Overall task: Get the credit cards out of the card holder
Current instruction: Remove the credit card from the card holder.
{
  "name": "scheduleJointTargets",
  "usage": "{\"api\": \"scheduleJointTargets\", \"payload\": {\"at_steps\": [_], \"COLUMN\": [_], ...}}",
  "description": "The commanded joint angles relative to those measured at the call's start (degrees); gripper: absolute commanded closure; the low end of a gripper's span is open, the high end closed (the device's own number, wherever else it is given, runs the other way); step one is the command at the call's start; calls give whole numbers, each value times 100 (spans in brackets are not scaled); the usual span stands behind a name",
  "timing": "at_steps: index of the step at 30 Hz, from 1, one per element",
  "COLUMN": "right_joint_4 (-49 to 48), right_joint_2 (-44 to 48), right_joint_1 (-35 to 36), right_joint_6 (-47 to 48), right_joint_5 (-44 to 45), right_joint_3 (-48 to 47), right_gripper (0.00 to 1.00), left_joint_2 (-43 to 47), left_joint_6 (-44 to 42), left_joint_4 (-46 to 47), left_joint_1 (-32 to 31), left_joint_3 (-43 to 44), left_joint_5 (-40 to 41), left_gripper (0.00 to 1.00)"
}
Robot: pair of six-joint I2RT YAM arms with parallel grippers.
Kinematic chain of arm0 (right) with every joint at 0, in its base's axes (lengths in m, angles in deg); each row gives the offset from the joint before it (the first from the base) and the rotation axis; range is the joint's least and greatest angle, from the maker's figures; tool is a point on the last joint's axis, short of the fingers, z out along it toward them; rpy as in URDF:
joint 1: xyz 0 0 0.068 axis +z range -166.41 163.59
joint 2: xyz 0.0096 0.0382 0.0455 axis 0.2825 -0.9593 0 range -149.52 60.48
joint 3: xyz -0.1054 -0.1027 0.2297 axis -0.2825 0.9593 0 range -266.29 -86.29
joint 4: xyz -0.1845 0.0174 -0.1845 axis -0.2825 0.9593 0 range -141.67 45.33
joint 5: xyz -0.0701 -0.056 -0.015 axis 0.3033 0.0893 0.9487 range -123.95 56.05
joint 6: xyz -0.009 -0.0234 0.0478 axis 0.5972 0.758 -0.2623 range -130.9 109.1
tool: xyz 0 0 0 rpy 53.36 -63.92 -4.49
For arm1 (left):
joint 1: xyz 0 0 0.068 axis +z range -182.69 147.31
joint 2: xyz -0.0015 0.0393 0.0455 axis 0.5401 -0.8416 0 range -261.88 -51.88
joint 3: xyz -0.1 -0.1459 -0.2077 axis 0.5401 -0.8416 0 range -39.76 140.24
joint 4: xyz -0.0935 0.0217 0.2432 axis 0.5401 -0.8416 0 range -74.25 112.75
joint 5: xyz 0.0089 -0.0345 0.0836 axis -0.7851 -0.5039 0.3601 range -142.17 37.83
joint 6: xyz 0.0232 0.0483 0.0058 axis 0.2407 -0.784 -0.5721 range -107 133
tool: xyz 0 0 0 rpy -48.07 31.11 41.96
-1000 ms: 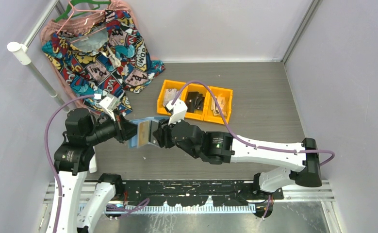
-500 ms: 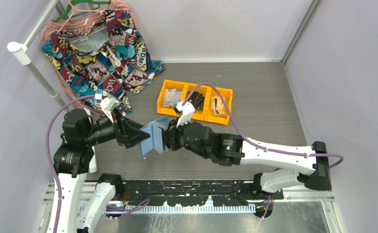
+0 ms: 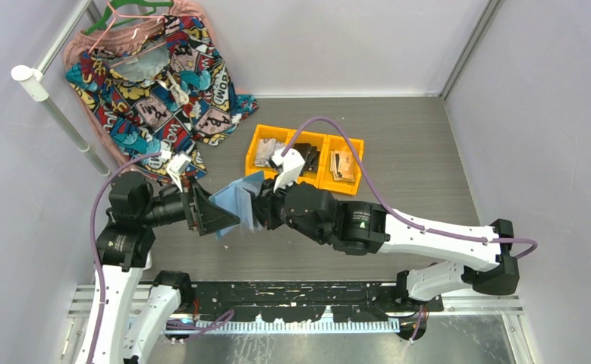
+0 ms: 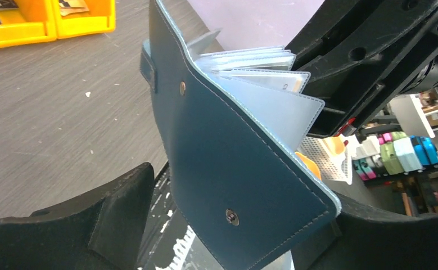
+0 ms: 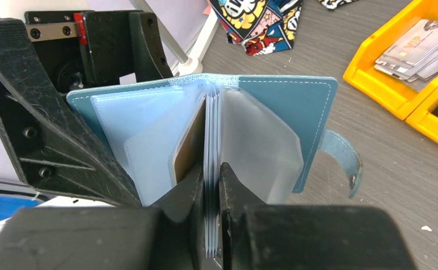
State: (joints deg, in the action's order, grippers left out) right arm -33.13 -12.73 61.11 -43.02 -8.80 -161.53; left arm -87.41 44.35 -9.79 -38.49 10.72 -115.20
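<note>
The blue card holder (image 3: pixel 235 199) hangs open in the air between my two grippers, its clear sleeves fanned out. My right gripper (image 3: pixel 260 212) is shut on the middle stack of sleeves (image 5: pixel 212 185). A brownish credit card (image 5: pixel 188 145) shows in a sleeve left of that stack. In the left wrist view the dark blue cover (image 4: pixel 233 152) with its snap dot faces me, and pale credit cards (image 4: pixel 272 81) peek from the sleeves behind it. My left gripper (image 4: pixel 239 225) stands open, with one of its fingers (image 4: pixel 115 214) well clear on either side of the cover.
Three yellow bins (image 3: pixel 305 159) with loose cards and a black item sit on the grey table behind the grippers. A patterned garment (image 3: pixel 155 76) hangs on a rack (image 3: pixel 57 106) at the back left. Walls close in both sides.
My left gripper has opened and let go of the cover. My right gripper has closed on the inner sleeves, and the holder has swung open and tilted.
</note>
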Motion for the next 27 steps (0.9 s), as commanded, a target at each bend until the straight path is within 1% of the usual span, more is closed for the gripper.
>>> {"api": "scheduleJointTargets", "payload": {"at_steps": [1, 4, 8, 11, 16, 21, 25, 27], "right_joint_4": [157, 419, 1331, 1629, 1606, 1738, 1697, 1658], "right_joint_2": [-34, -168, -759, -1040, -1073, -1222, -1168, -1090], "right_joint_1": [149, 256, 523, 781, 883, 938, 955, 953], "right_joint_6": [257, 345, 416, 593, 715, 688, 678, 655], "right_joint_5": [713, 1156, 2125, 2677, 2770, 2847, 2773, 2742], "right_joint_3": [-561, -813, -1718, -2158, -2212, -2362, -2361, -2295], "right_gripper": [99, 99, 99, 99, 99, 99, 99, 99], "left_joint_2": [142, 206, 273, 307, 332, 373, 422, 428], "left_joint_6": [364, 362, 377, 483, 530, 559, 337, 267], "left_joint_4": [456, 478, 639, 859, 995, 1130, 985, 957], "left_joint_1": [19, 20, 18, 13, 18, 17, 9, 6], "left_joint_3": [83, 23, -216, -396, -401, -404, -403, -430], "left_joint_5": [-401, -374, -222, -205, -331, -644, -581, -535], "left_gripper": [19, 18, 17, 17, 20, 21, 24, 27]}}
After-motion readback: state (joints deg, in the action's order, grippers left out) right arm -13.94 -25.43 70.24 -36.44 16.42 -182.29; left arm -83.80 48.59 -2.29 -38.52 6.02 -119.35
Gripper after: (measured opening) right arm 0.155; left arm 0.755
